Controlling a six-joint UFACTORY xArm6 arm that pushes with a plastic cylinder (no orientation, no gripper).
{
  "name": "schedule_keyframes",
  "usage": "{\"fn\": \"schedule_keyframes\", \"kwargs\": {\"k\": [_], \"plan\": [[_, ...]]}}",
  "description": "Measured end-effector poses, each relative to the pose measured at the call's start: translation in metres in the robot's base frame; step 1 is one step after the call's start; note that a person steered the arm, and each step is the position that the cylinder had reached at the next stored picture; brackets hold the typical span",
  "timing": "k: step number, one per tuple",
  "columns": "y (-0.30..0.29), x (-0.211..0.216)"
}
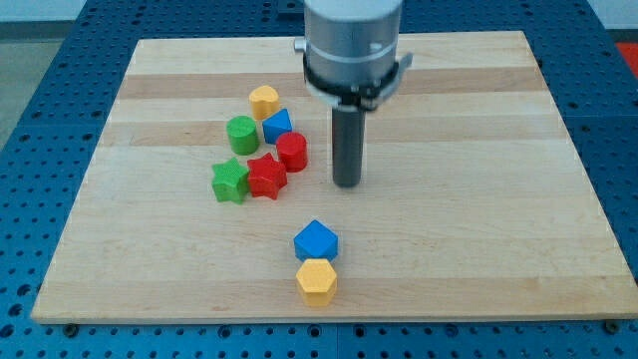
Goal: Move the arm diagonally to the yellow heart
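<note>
My tip [347,183] rests on the wooden board [478,199], just to the view's right of a cluster of blocks. The yellow heart [264,101] is at the top of that cluster, up and to the view's left of the tip. Below the heart sit a blue triangular block [277,126] and a green cylinder [241,134]. A red cylinder [292,152] is the block closest to the tip, a small gap to its left. A red star [266,177] and a green star [230,180] lie lower left.
A blue block [316,240] and a yellow hexagonal block [317,282] touch each other near the board's bottom edge, below and left of the tip. The arm's grey housing [354,45] hangs over the board's top middle. Blue perforated table surrounds the board.
</note>
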State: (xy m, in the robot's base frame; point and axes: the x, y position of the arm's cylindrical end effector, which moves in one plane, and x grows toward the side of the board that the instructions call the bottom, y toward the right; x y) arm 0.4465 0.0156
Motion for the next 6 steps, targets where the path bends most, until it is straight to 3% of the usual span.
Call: {"fn": "schedule_keyframes", "kwargs": {"k": [4,6], "plan": [[-0.02,-0.152],[-0.087,-0.157]]}}
